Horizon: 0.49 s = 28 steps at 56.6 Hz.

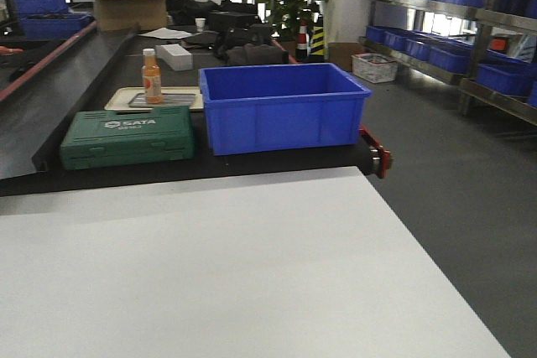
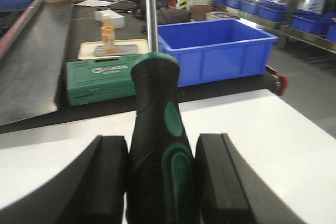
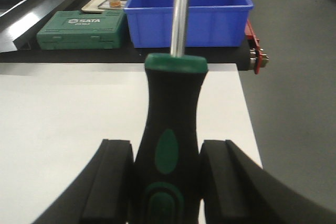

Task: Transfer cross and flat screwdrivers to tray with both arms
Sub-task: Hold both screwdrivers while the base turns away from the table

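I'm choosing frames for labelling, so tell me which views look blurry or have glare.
Front view: soft throughout, bright background blown out, no glare on the flat white table. Left wrist view: the near black-and-green screwdriver handle is blurred. Right wrist view: sharpest, with sheen along the other screwdriver's steel shaft.

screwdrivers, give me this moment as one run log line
left gripper: shut on left screwdriver | right gripper: shut on right screwdriver | both over white table

Even indoor light, blown-out background highlights, softly blurred screwdriver [image 2: 157,150]
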{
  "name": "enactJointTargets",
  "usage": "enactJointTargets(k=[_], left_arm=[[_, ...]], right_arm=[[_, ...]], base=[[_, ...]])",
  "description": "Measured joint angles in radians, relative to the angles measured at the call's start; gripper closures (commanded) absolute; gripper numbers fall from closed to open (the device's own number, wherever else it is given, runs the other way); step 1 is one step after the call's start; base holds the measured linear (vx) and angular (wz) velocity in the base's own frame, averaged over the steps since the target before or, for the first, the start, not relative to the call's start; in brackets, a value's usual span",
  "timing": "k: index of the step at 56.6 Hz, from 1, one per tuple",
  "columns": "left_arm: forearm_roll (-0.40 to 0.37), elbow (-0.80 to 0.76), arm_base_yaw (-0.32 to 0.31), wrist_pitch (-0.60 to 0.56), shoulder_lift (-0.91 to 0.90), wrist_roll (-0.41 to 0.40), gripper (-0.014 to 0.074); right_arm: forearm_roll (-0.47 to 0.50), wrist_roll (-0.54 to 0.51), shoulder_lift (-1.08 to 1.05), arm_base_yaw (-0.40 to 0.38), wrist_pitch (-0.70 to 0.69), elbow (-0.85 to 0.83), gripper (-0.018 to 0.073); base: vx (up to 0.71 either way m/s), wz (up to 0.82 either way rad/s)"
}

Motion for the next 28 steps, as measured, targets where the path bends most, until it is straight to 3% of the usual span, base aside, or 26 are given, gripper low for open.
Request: enactJointTargets(k=[28], left_arm=[[0.0,0.0,0.0,0.001,0.0,0.0,0.0602]], right_arm=[[0.0,0.0,0.0,0.0,0.0,0.0,0.0567]], base=[[-0.21,-0.54]])
